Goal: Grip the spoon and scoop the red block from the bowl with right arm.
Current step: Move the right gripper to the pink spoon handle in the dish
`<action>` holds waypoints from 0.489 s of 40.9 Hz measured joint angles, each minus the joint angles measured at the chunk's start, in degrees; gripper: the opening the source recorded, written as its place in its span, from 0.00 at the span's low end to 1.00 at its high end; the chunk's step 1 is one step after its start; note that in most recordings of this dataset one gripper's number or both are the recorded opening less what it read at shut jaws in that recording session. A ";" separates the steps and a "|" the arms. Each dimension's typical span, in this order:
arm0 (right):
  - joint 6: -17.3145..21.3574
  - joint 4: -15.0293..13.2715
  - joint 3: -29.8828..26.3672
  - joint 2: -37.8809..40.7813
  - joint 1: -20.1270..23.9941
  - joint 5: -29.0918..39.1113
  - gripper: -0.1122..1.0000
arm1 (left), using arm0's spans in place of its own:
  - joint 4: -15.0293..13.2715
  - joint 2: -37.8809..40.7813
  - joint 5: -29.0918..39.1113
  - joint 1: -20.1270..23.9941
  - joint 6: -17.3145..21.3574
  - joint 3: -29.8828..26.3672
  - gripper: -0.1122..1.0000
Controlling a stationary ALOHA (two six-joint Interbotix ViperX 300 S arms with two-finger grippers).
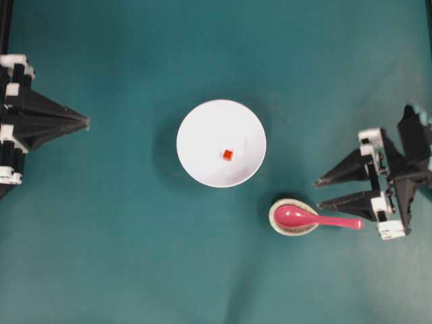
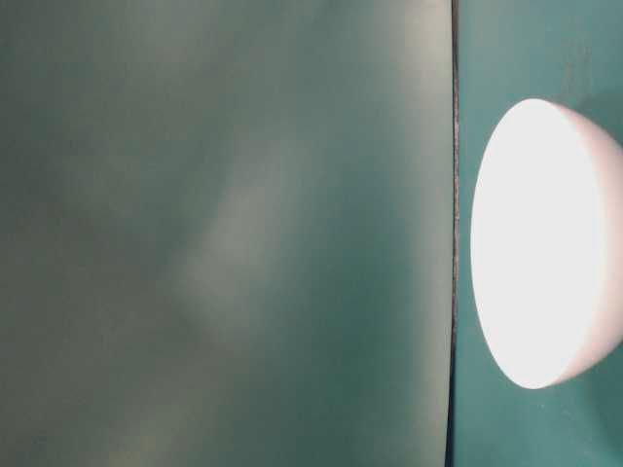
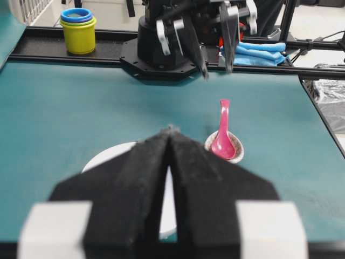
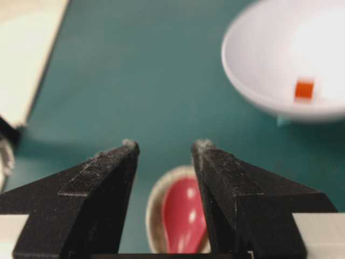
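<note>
The left gripper (image 1: pixel 86 123) rests closed and empty, the red block (image 1: pixel 227 155) sits in the white bowl (image 1: pixel 196 121), and the glossy, likely slippery, light, rigid spoon (image 1: pixel 317 218), scoop in a speckled dish (image 1: pixel 274 219), offers its handle to the open, empty right gripper (image 1: pixel 317 194).

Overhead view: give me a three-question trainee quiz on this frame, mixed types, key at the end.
1. True or false: the spoon lies inside the bowl.
2. Where is the red block? A) in the small dish B) in the bowl C) on the table
3. Fill in: the right gripper has its jaws ____.

Key: 1 false, its scoop rests in the small dish. 2 B. 3 open.
</note>
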 measured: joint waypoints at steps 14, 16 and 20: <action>0.00 14.50 4.31 4.75 9.40 -4.48 0.57 | 0.00 0.00 0.00 0.00 -0.09 0.00 0.10; 0.00 16.44 4.66 4.83 10.81 -4.66 0.57 | 0.00 0.00 0.00 0.00 -0.09 0.00 0.10; 0.00 19.07 5.19 5.10 13.01 -4.66 0.57 | -0.09 0.00 0.00 0.00 -0.09 0.00 0.10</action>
